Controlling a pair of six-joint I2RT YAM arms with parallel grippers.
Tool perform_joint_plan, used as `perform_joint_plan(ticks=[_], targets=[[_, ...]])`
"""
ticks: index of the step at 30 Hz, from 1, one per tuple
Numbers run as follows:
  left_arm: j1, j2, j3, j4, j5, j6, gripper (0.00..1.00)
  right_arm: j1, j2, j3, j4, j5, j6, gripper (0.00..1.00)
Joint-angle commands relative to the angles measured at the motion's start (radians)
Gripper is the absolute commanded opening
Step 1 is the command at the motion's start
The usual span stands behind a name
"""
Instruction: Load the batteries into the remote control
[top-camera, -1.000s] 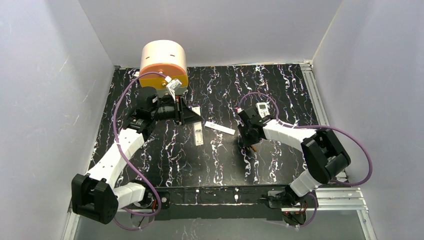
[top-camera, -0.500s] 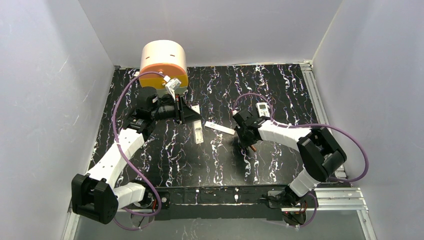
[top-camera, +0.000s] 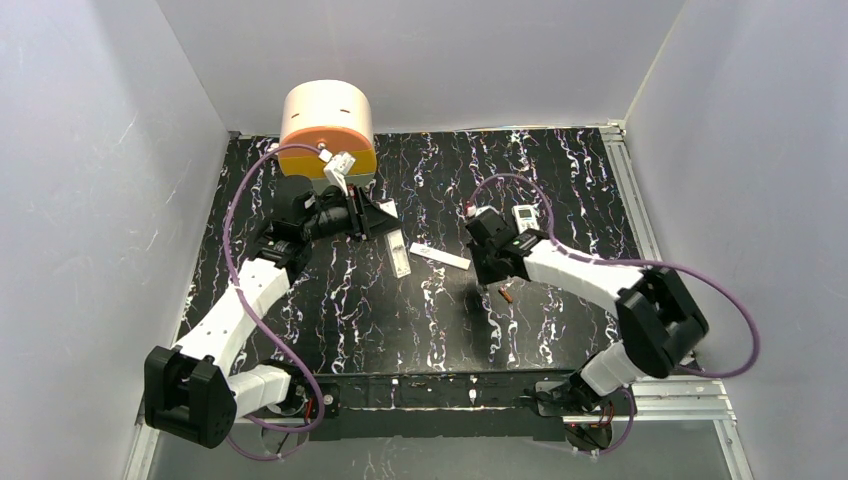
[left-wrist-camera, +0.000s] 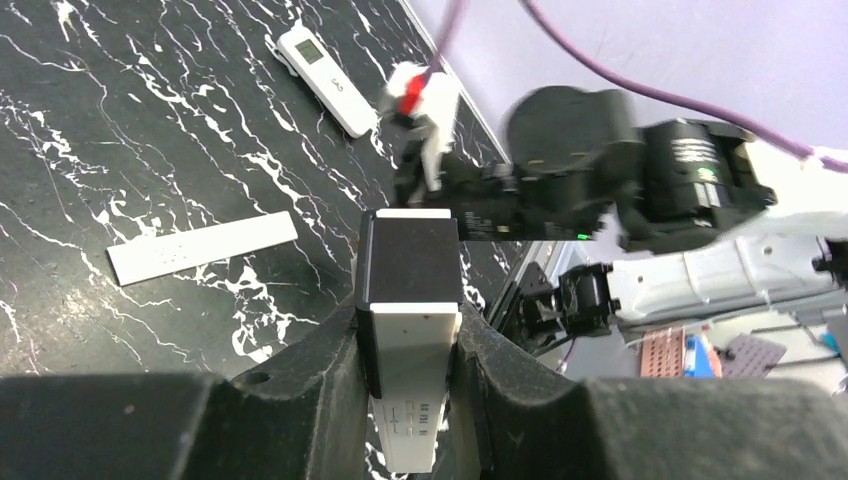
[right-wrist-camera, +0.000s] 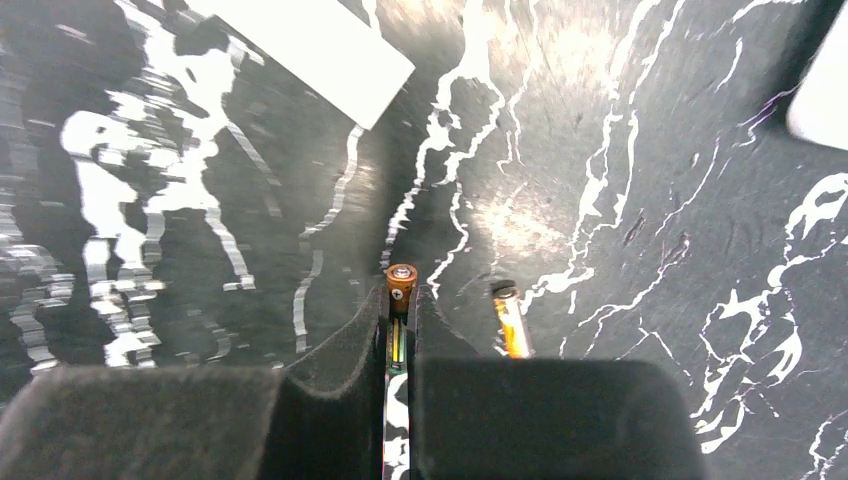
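Status: closed right tool (right-wrist-camera: 401, 300) onto one battery (right-wrist-camera: 401, 277) just now; left second battery (right-wrist-camera: 512, 328) lying beside it on desk (top-camera: 560, 180). Kept left tool (left-wrist-camera: 410, 350) pinching white-and-black piece (left-wrist-camera: 410, 270). Found it to be the remote control, unloaded. Judged pick secured, insertion pending.

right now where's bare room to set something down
Bare: the table from the white bar to the near edge, and the far stretch between the peach-orange cylinder and the white device with a screen. Crowded: mid-table, around that bar, the loose battery, left gripper and right gripper.
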Motion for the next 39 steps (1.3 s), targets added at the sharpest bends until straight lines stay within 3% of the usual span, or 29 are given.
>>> perform_joint_plan(ticks=[1,8,13,21,31,39], targets=[[-0.009,-0.004,-0.045,0.117,-0.084,-0.169,0.00,0.006,-0.157,0.088,0.077,-0.057,0.123,0.04],[-0.081,0.090,-0.109,0.206,-0.184,-0.388,0.00,0.008,-0.277,0.177,0.168,-0.147,0.221,0.04],[-0.094,0.148,-0.201,0.528,-0.140,-0.541,0.00,0.011,-0.317,0.228,0.209,-0.260,0.224,0.05],[-0.095,0.248,-0.234,0.791,-0.106,-0.692,0.00,0.093,-0.348,0.210,0.293,-0.282,0.186,0.05],[-0.095,0.259,-0.227,0.833,-0.093,-0.716,0.00,0.171,-0.303,0.216,0.268,-0.135,0.089,0.05],[-0.095,0.256,-0.223,0.833,-0.089,-0.723,0.00,0.174,-0.276,0.217,0.261,-0.132,0.035,0.05]])
